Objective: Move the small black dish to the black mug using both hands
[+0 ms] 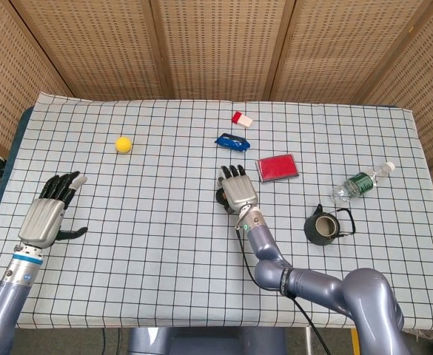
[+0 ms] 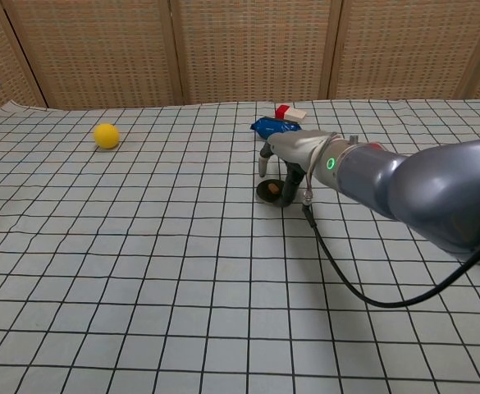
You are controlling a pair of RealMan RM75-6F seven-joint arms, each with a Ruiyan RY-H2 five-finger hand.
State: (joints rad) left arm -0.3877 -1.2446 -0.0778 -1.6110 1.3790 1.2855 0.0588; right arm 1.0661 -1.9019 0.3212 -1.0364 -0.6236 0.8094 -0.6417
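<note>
Right hand (image 1: 237,191) hovers palm-down over the dish (image 2: 272,191), fingers half bent and slightly spread, thumb hanging beside the rim; whether it touches the dish I cannot tell. Dish sits mid-table on the checked cloth (image 1: 157,222), something small and brown in it. Mug (image 1: 322,228) stands well apart to the right. Left hand (image 1: 47,217) rests open near the left edge, holding nothing.

Small black dish (image 2: 270,191), round and shallow with a brown bit inside, sits flat on the checkered cloth, well left of the mug. Black mug (image 1: 322,228), upright, open top, handle facing away from the dish.
</note>
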